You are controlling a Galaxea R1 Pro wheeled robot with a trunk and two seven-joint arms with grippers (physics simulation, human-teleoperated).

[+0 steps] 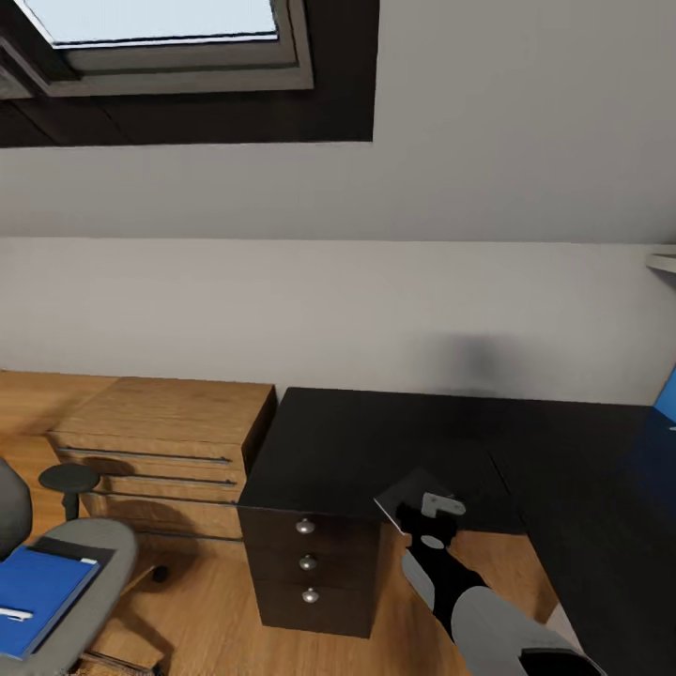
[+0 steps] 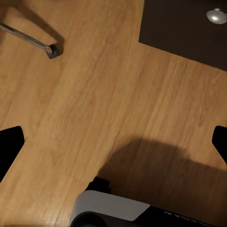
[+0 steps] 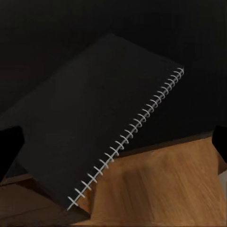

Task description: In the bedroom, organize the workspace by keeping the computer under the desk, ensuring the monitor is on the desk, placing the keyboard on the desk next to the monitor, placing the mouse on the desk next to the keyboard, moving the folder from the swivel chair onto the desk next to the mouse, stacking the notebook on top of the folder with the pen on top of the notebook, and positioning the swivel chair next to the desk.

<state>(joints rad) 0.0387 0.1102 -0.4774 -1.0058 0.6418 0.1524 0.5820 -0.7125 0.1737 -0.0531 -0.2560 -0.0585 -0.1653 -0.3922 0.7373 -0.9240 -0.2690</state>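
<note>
Right wrist view is showing the right hand [image 1: 424, 514] open wide above a black spiral notebook [image 3: 90, 127], which lies jutting over the dark desk [image 1: 376, 441] edge; the left hand is gaping wide above the floor. The folder [image 1: 38, 587] is lying on the swivel chair [image 1: 89, 563], so leaving the notebook at the desk edge risks misordering the stack, or the notebook sliding off.

Black notebook [image 3: 90, 127], blue folder [image 1: 38, 591], black desk [image 1: 376, 451], grey swivel chair [image 1: 89, 573]

Wooden floor [image 1: 216, 620], white wall [image 1: 338, 300], skylight [image 1: 160, 23], wooden dresser [image 1: 160, 441].
</note>
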